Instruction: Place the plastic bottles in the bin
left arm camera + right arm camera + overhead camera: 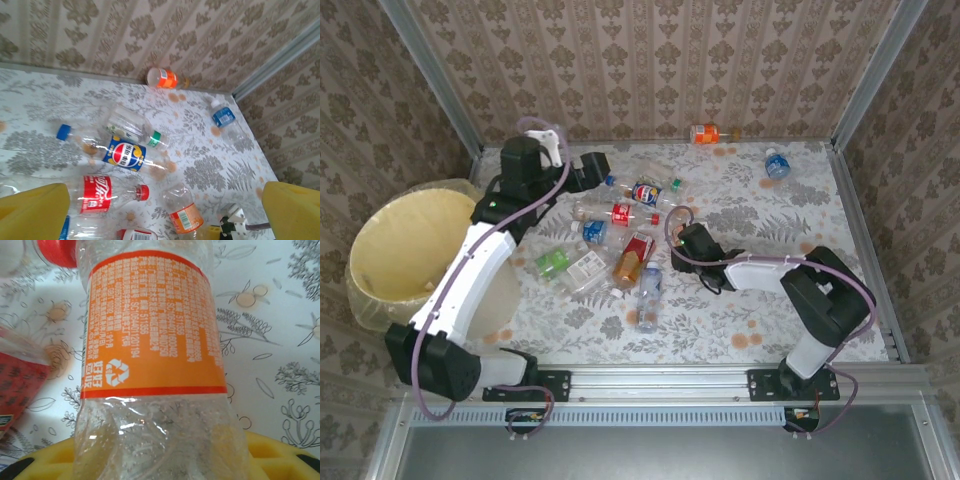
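The job looks barely begun. About a dozen plastic bottles (620,240) lie in the middle of the desk (800,210), with two more along its far edge. The bin (365,290), off the left edge, shows none inside. The left tool (595,172) hangs released above the pile. The right tool (682,238) has an orange-labelled bottle (150,325) between its jaws; whether they clench it, I cannot tell.

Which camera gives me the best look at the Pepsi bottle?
Left wrist: the Pepsi bottle lies on its side near the centre, close, with its blue label readable. Top external shows the same bottle tiny, its label barely recognisable.
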Robot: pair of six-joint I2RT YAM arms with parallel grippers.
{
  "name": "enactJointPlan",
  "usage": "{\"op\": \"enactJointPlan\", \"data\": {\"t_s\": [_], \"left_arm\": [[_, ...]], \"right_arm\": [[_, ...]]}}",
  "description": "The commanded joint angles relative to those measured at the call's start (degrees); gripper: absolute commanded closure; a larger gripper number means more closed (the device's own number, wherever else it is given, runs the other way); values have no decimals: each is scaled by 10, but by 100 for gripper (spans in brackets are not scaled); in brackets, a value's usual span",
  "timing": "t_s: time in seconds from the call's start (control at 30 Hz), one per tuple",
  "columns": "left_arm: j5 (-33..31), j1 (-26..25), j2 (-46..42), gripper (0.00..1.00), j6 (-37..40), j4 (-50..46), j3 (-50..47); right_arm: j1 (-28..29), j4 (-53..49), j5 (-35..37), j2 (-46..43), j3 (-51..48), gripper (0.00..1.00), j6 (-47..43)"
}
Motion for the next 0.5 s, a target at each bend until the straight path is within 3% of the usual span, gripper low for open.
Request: {"op": "enactJointPlan", "data": {"t_s": [0.0,0.17,0.47], "left_arm": [[10,-17,26,0,-3,28,25],[12,-42,70,0,-21,41,37],[96,-92,140,0,-36,88,49]], "right_arm": [[2,36,15,-47,-14,60,-27],[2,73,17,-111,-42,60,-37],[2,200,-20,-193,-87,61,-44]]}}
